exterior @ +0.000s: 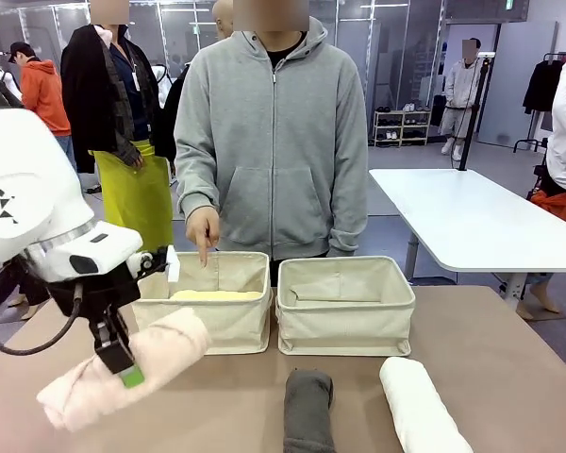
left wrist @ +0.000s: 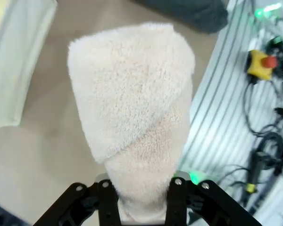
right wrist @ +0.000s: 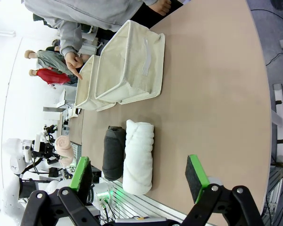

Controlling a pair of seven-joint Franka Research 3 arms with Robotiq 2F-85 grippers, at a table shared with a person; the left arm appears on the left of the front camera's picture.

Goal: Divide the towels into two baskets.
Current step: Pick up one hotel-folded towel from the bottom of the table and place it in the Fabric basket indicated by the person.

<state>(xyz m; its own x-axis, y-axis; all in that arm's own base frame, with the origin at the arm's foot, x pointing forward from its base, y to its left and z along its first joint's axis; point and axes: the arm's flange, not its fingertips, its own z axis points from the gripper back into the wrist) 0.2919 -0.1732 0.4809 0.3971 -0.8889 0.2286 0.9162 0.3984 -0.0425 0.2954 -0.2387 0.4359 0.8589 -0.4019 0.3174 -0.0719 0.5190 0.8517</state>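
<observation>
Our left tool (exterior: 123, 366) is clamped across the cream towel (exterior: 174, 342), clear of the counter (exterior: 509, 359). We should clear the basket (exterior: 228, 326) rim just beyond the tool and lower before releasing.

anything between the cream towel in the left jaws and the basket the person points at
Nothing visible lies between the cream rolled terry towel and the near wall of the cream canvas basket. A person's pointing hand hovers at its far rim; a pale yellow rolled towel already lies inside.
</observation>
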